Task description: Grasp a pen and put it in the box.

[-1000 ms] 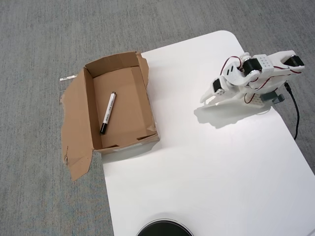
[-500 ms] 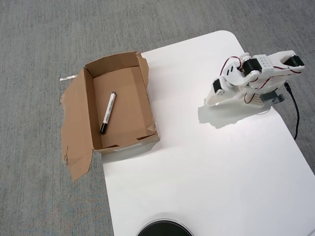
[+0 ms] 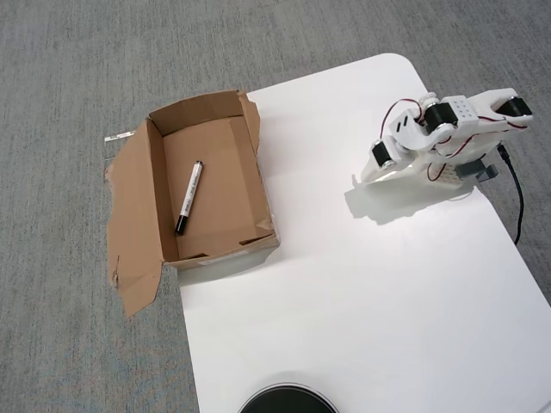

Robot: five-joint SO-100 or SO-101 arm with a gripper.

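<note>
Slim white marker pen with a black cap (image 3: 189, 197) already lies inside the shallow brown cardboard box (image 3: 155, 196), long axis running one to seven o'clock, well off at nine o'clock from the white hand (image 3: 366, 175), which holds nothing; its opening I cannot tell.

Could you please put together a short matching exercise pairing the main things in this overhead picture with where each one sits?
Things:
1. pen
2. box
3. gripper
4. black cable

Places:
A. partly on the white table's left edge, with a flap spread over the grey carpet
B. along the table's right edge, below the arm's base
C. lying on the cardboard floor, black cap toward the bottom of the picture
D. over the upper right part of the table, holding nothing

Pairs: 1-C, 2-A, 3-D, 4-B
</note>
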